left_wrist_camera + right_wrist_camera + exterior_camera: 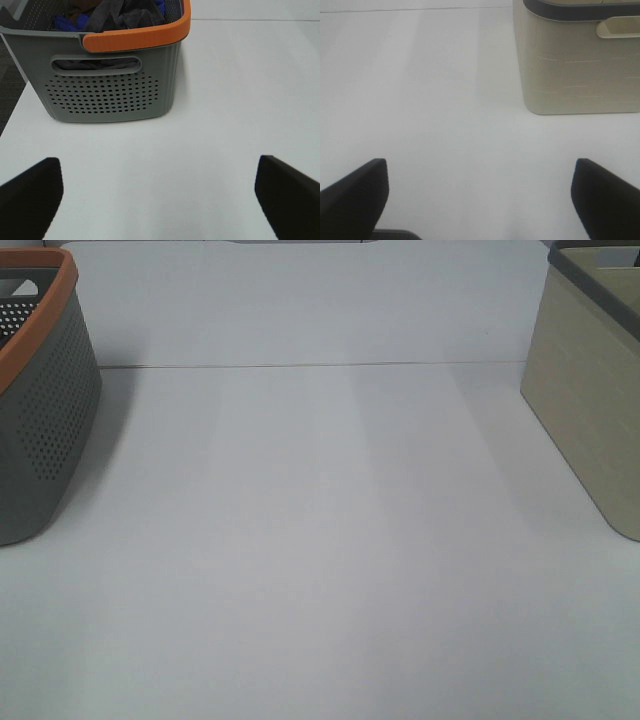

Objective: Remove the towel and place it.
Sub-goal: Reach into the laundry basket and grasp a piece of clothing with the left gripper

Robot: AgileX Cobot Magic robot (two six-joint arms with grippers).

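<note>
The towel point(134, 18), dark navy-grey terry cloth, lies bunched in a grey perforated basket with an orange rim point(131, 40), among blue and brown cloths. That basket stands at the table's left edge in the high view point(45, 430), where its contents are hidden. My left gripper point(157, 170) is open and empty over bare table, a short way in front of the basket. My right gripper point(479, 170) is open and empty, apart from a beige basket with a dark rim point(577, 65). Neither gripper shows in the high view.
The beige basket stands at the right edge of the white table point(320, 540) in the high view point(590, 410). A thin seam point(300, 366) crosses the table near the back. Dark floor point(10, 75) shows beside the grey basket, past the table's edge.
</note>
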